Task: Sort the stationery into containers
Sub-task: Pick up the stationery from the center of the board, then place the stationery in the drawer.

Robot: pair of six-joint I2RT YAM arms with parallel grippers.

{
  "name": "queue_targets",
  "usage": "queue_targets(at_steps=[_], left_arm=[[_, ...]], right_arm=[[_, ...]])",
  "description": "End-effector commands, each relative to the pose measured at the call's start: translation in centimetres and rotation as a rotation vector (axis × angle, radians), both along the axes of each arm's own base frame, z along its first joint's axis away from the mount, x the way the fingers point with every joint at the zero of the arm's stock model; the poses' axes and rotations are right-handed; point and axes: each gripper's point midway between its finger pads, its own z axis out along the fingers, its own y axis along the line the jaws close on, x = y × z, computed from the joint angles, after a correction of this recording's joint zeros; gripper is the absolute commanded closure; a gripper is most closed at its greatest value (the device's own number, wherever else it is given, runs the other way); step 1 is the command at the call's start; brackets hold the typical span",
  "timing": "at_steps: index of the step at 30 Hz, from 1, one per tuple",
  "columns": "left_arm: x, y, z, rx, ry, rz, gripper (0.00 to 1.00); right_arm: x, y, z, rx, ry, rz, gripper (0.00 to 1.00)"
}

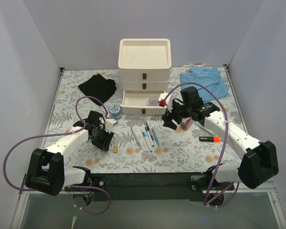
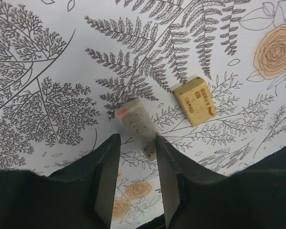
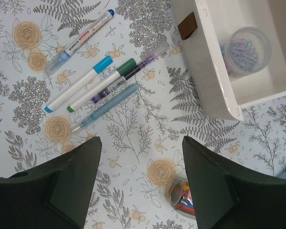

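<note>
The cream three-drawer organiser stands at the back, with its bottom drawer pulled open. In the right wrist view the drawer wall encloses a clear tub of paper clips. Several pens lie in front of it and also show in the right wrist view. My right gripper hangs open over the mat beside them. My left gripper is open around the near end of a speckled white eraser, which touches the right finger only. A blue round tub sits by the drawer.
A yellow eraser lies near the left gripper. A small jar of coloured bits lies by the right finger. A black marker with an orange end lies at the right. A black cloth and a blue cloth lie at the back.
</note>
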Motion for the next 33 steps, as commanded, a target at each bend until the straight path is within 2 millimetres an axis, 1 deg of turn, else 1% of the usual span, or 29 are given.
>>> queue_targets(at_steps=[1, 3, 6, 8, 10, 11, 12, 13, 14, 16, 17, 18, 19, 20, 22, 23, 25, 26, 28, 29, 30, 31, 32, 33], left_arm=[[0.8, -0.7, 0.0, -0.005, -0.033, -0.035, 0.66], [0.9, -1.0, -0.1, -0.013, -0.018, -0.040, 0.67], [0.4, -1.2, -0.5, -0.027, 0.009, -0.058, 0.70], [0.3, -1.4, -0.4, -0.037, 0.015, -0.072, 0.76], [0.1, -1.6, -0.2, -0.047, 0.022, -0.086, 0.78], [-0.2, -1.6, -0.2, -0.047, 0.035, -0.090, 0.88], [-0.1, -1.6, 0.1, -0.048, 0.035, -0.091, 0.99], [0.2, -1.7, 0.6, -0.047, 0.028, -0.086, 1.00], [0.1, -1.6, 1.4, -0.048, 0.024, -0.086, 1.00], [0.5, -1.7, 2.9, -0.051, -0.012, -0.091, 1.00], [1.8, -1.9, 5.7, -0.062, -0.096, -0.108, 1.00], [2.5, -1.9, 7.2, -0.065, -0.145, -0.117, 1.00], [3.5, -2.1, 9.1, -0.072, -0.208, -0.138, 1.00], [5.0, -2.6, 12.5, -0.088, -0.325, -0.183, 1.00], [6.8, -3.4, 16.1, -0.117, -0.457, -0.240, 1.00], [8.7, -4.2, 18.7, -0.146, -0.572, -0.262, 1.00], [10.4, -5.2, 21.0, -0.173, -0.710, -0.318, 1.00], [12.2, -6.2, 23.2, -0.207, -0.837, -0.337, 0.99], [14.0, -7.0, 23.1, -0.214, -0.910, -0.360, 0.90], [15.6, -7.4, 24.2, -0.216, -0.993, -0.358, 0.90], [16.3, -7.7, 23.8, -0.214, -1.003, -0.367, 0.90], [17.5, -8.2, 22.3, -0.203, -0.984, -0.381, 0.90], [18.4, -8.7, 22.8, -0.206, -1.029, -0.387, 0.90], [19.1, -9.0, 22.5, -0.197, -1.039, -0.386, 0.91]], right_arm=[[0.3, 0.1, 0.5, 0.018, -0.026, -0.005, 0.22], [0.2, 0.1, 0.3, 0.017, -0.023, -0.003, 0.22], [0.1, 0.0, -0.1, 0.013, -0.014, -0.002, 0.22], [0.2, 0.0, -0.1, 0.012, -0.017, -0.006, 0.23], [0.3, -0.1, 0.0, 0.008, -0.022, -0.010, 0.22], [0.3, -0.1, 0.0, 0.006, -0.023, -0.013, 0.23], [0.3, -0.2, -0.2, 0.002, -0.023, -0.012, 0.22], [0.3, -0.2, -0.2, 0.002, -0.024, -0.011, 0.23], [0.3, -0.2, -0.1, 0.001, -0.026, -0.012, 0.23], [0.4, -0.3, 0.2, 0.003, -0.037, -0.017, 0.23], [0.5, -0.4, 0.3, 0.001, -0.043, -0.020, 0.23], [0.6, -0.4, 0.4, -0.005, -0.050, -0.023, 0.23], [0.7, -0.5, 0.7, -0.004, -0.061, -0.026, 0.23], [0.8, -0.7, 0.8, -0.008, -0.070, -0.033, 0.23], [1.1, -0.8, 1.1, -0.007, -0.081, -0.043, 0.23], [1.2, -1.0, 1.2, -0.009, -0.081, -0.053, 0.23], [1.6, -1.1, 1.2, -0.005, -0.081, -0.068, 0.23], [1.8, -1.3, 1.1, -0.004, -0.080, -0.081, 0.23], [2.4, -1.5, 1.3, -0.001, -0.098, -0.106, 0.24], [2.6, -1.7, 1.2, -0.002, -0.095, -0.119, 0.23], [2.8, -1.8, 1.2, 0.001, -0.100, -0.122, 0.23], [2.8, -1.8, 1.0, -0.001, -0.097, -0.124, 0.24], [2.9, -1.9, 1.0, -0.001, -0.097, -0.129, 0.24], [3.1, -2.0, 1.1, -0.001, -0.101, -0.134, 0.24]])
